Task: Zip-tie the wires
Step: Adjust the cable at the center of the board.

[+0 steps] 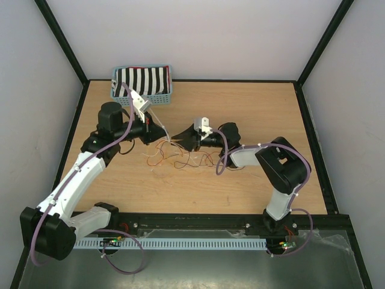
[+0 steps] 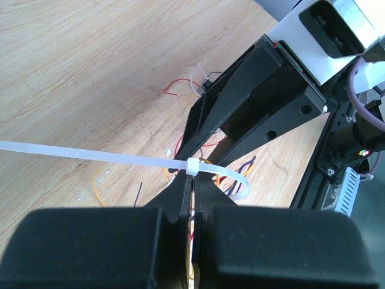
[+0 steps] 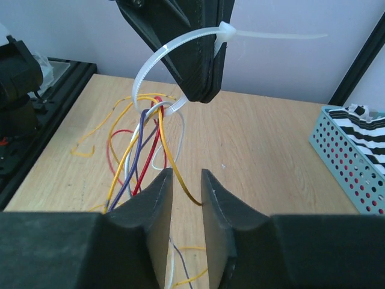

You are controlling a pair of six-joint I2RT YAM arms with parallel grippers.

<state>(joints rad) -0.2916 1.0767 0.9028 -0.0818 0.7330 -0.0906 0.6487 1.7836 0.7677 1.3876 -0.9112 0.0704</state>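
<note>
A white zip tie (image 2: 194, 167) is pinched at its head by my left gripper (image 2: 193, 179), which is shut on it. The tail runs off to the left and the loop (image 3: 148, 66) curls round the fingertips. Thin wires (image 3: 144, 138) in yellow, red, purple and white rise from the table through that loop. They lie spread on the wood (image 1: 183, 158) between both arms. My right gripper (image 3: 186, 180) faces the left one from just below the loop, open. A yellow wire end lies loose in its gap. In the top view the left gripper (image 1: 161, 133) and the right gripper (image 1: 178, 138) nearly touch.
A blue perforated basket (image 1: 142, 82) with black-and-white striped cloth stands at the table's back left, also at the right edge of the right wrist view as the basket (image 3: 355, 156). Black frame rails border the table. Lilac arm cables hang beside each arm.
</note>
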